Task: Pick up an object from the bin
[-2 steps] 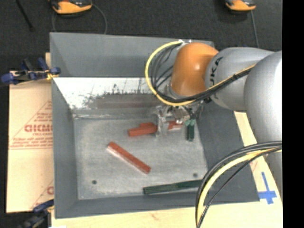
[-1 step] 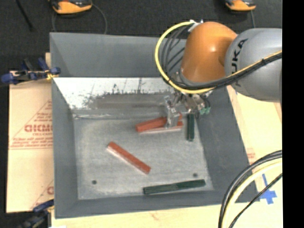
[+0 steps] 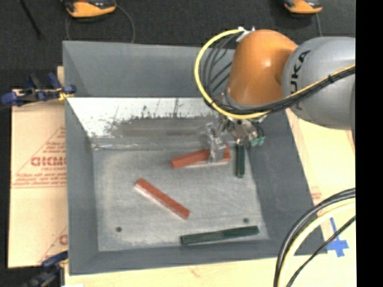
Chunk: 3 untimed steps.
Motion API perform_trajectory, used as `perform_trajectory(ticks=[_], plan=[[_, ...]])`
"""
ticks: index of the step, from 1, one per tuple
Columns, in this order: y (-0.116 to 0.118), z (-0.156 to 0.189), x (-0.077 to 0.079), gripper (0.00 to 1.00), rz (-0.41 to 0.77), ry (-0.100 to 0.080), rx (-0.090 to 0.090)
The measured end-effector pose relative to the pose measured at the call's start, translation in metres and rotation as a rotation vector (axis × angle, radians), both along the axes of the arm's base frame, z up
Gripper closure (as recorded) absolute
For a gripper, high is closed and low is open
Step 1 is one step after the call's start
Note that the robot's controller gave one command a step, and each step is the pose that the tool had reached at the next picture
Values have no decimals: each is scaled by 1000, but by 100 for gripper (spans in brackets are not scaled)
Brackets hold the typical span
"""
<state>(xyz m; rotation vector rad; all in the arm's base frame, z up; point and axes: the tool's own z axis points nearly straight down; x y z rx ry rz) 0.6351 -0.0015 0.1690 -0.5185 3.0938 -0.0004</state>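
Currently noted, largest first. Grey metal bin (image 3: pixel 78 178): sloped walls, flat pale floor, dark scuffs along the foot of the far wall. Grey arm (image 3: pixel 326 82) entering from the right, above the bin's far right corner. Orange cover (image 3: pixel 257 64) on the wrist, ringed by a yellow cable loop (image 3: pixel 200 82).

Four loose bars on the floor, none heaped.
- Longest: long green bar (image 3: pixel 219 236), dark, lying flat along the near edge, right of centre, at the foot of the near wall.
- Next: mid-floor red bar (image 3: pixel 161 198), lying diagonally, left of centre, well apart from the rest.
- Next: far red bar (image 3: pixel 190 159), toward the far right of the floor, roughly parallel to the far wall, right end partly covered by the gripper.
- Smallest: short green bar (image 3: pixel 240 162), dark, just right of that end, pointing toward the near wall, upper end tucked under the wrist hardware.

Gripper (image 3: pixel 219 148) down at the right end of the far red bar. Touching it or just above: cannot tell. Open or closed: cannot tell.
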Motion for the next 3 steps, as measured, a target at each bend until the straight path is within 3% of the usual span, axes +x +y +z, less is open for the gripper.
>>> perform_trajectory(ticks=[2,3], plan=[[0,0,0,100,-1,0,0],[14,53,8,100,49,-7,-1]])
